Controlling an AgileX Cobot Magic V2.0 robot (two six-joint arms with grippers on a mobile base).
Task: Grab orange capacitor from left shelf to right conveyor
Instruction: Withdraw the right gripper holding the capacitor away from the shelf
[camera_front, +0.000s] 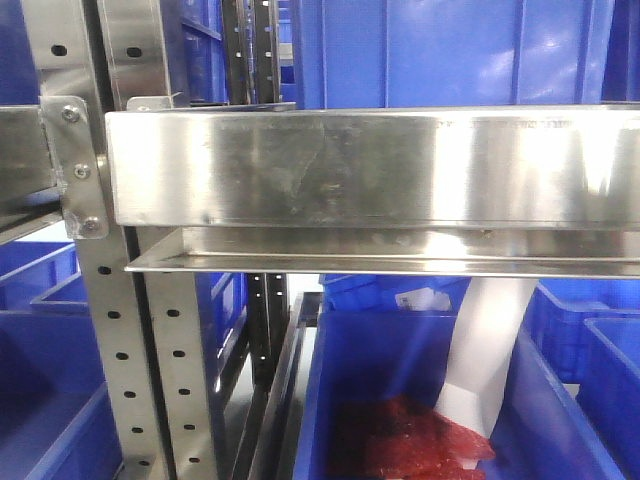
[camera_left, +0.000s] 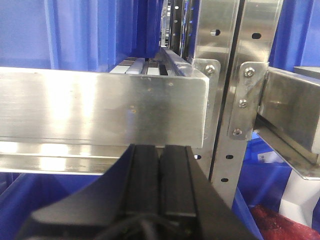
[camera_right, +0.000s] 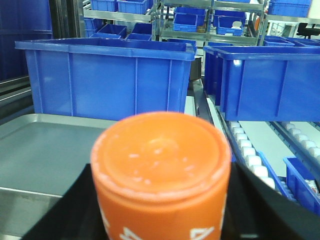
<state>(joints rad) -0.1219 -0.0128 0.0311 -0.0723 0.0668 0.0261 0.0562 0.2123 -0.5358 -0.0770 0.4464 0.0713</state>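
Orange capacitor (camera_right: 162, 170): apparently picked already, not yet delivered. Steel shelf (camera_front: 380, 165) across the whole front view, nothing orange on it. Blue bins (camera_right: 107, 82) behind and a silver tray (camera_right: 45, 145) just left of the capacitor in the right wrist view. Conveyor in sight, capacitor still in the gripper, so probably the carry and the set-down left to do. Left gripper (camera_left: 160, 175) empty, pads pressed together, facing the shelf beam. Right gripper (camera_right: 160, 222) clamped on either side of the upright capacitor.
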